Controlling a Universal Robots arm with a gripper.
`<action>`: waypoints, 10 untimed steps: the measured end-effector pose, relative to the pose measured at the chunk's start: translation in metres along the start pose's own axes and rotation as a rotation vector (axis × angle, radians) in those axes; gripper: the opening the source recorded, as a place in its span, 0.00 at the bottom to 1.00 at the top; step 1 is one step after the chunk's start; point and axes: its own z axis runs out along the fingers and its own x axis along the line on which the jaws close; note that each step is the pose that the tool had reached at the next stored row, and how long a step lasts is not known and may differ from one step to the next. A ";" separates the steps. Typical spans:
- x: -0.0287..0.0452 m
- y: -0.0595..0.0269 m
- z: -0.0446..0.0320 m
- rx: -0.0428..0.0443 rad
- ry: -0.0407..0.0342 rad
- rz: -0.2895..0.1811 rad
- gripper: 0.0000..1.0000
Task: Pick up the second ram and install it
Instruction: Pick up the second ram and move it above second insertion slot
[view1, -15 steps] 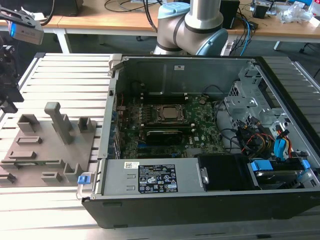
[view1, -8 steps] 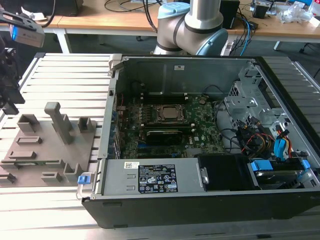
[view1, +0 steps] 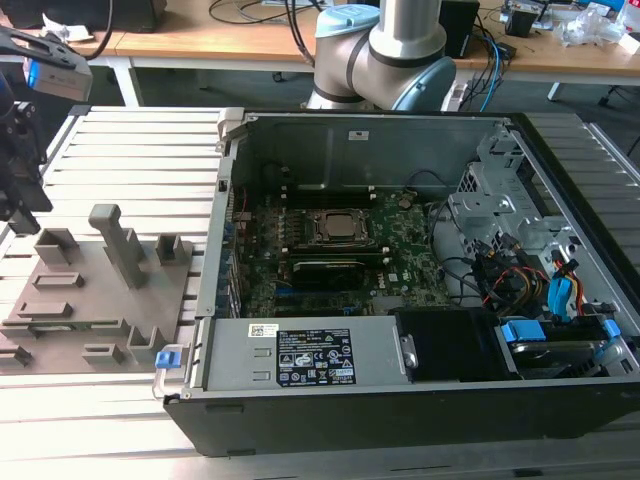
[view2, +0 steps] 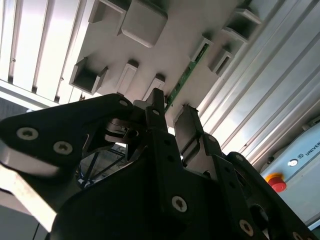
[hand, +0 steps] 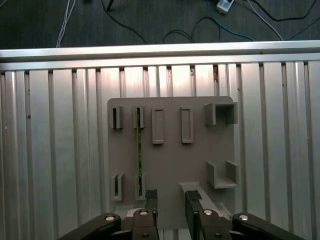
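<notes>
The second ram (hand: 139, 152) is a thin green stick standing on edge in two slotted holders of the grey fixture plate (hand: 170, 160). In the second wrist view its green edge (view2: 188, 71) runs between the holders. My gripper (hand: 170, 199) hovers above the plate's near edge, open, with nothing between its fingers. The ram lies a little to one side of the gap between the fingertips (view2: 158, 102), apart from them. In the exterior view the gripper (view1: 22, 212) hangs at the far left over the plate (view1: 100, 300).
An open computer case (view1: 400, 400) stands to the exterior view's right of the plate, with the green motherboard (view1: 400, 270) and its processor socket (view1: 338, 228) inside. Tall grey blocks (view1: 120, 245) rise from the plate. Everything rests on a ribbed aluminium table (hand: 50, 150).
</notes>
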 end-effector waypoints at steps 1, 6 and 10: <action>0.0000 0.0000 0.0014 0.0000 0.0000 0.000 0.36; 0.0001 -0.0001 0.0054 0.0000 -0.0001 0.000 0.36; 0.0002 -0.0002 0.0088 0.0000 0.0000 0.000 0.36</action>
